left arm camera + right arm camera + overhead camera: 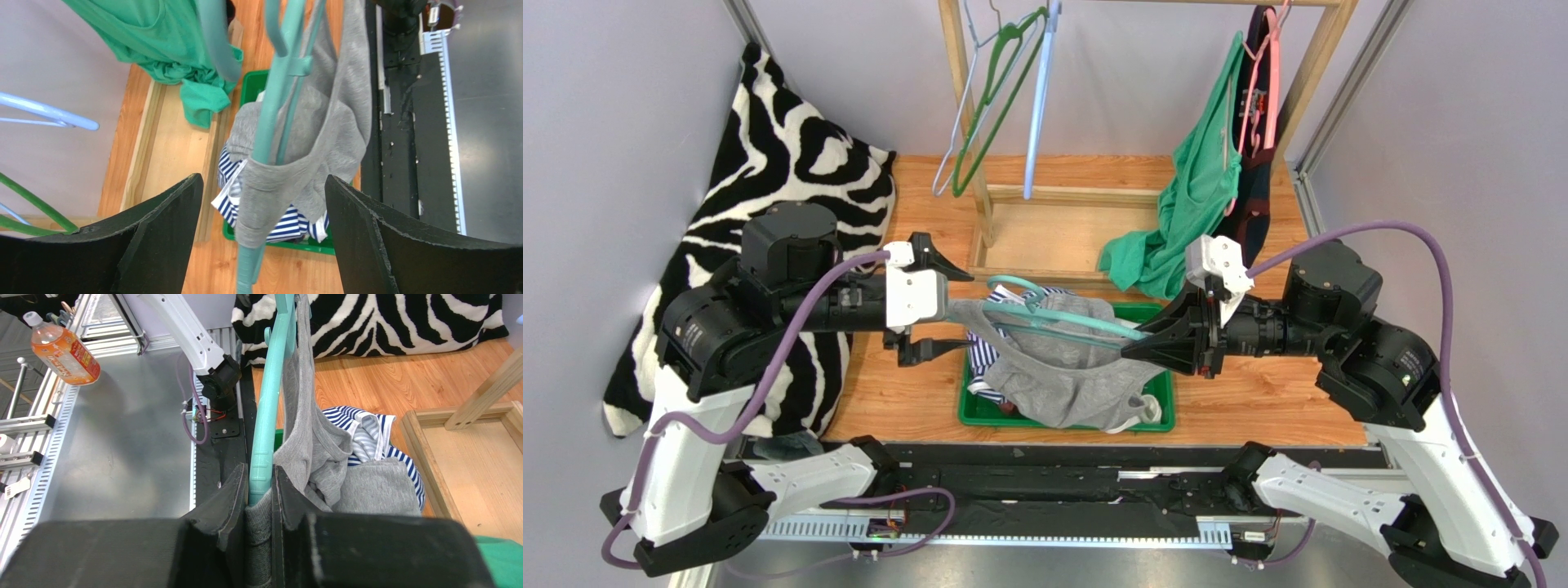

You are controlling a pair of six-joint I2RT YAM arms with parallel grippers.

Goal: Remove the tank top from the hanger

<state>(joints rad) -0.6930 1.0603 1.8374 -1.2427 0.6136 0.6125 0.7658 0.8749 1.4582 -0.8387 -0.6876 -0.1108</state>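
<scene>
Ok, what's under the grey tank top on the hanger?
A green bin holding a blue-and-white striped garment. Hanging from the hanger, the tank top covers the rest of the bin.

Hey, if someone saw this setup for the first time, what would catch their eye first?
Dead centre, a teal hanger carrying a grey tank top is held above a green bin, pinched at one end by the right gripper, while the left gripper stands open around the other end. Next come the zebra-print cushion against the left wall and a green garment draped on the wooden rack at the back.
</scene>
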